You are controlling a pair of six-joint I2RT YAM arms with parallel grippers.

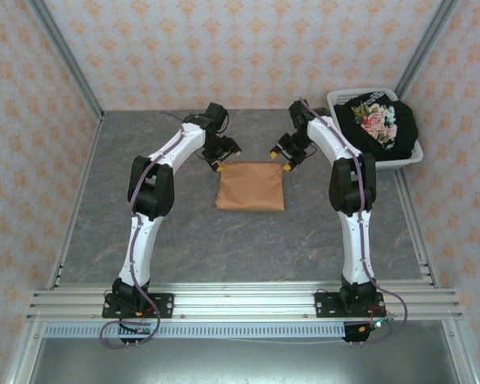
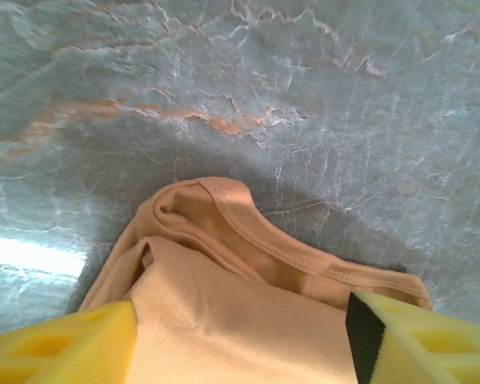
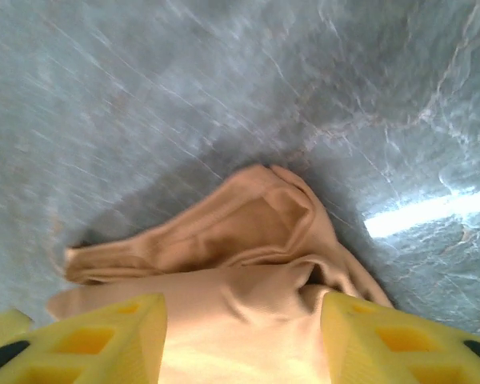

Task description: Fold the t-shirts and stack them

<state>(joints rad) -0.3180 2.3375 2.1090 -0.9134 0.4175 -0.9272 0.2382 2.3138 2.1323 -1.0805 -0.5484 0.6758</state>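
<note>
The orange t-shirt (image 1: pixel 251 186) lies folded into a small rectangle in the middle of the table, plain side up. My left gripper (image 1: pixel 228 158) hovers at its far left corner and my right gripper (image 1: pixel 280 160) at its far right corner. In the left wrist view the yellow fingers (image 2: pixel 64 344) stand wide apart over the shirt's (image 2: pixel 224 240) folded edge, so that gripper (image 2: pixel 240 340) is open. The right gripper (image 3: pixel 244 340) is open too, straddling the bunched corner of the shirt (image 3: pixel 256 224). The black t-shirt with pink flowers (image 1: pixel 380 124) sits in the basket.
The white plastic laundry basket (image 1: pixel 342 96) stands at the far right corner of the grey marbled table (image 1: pixel 176 232). Patterned walls close in the back and both sides.
</note>
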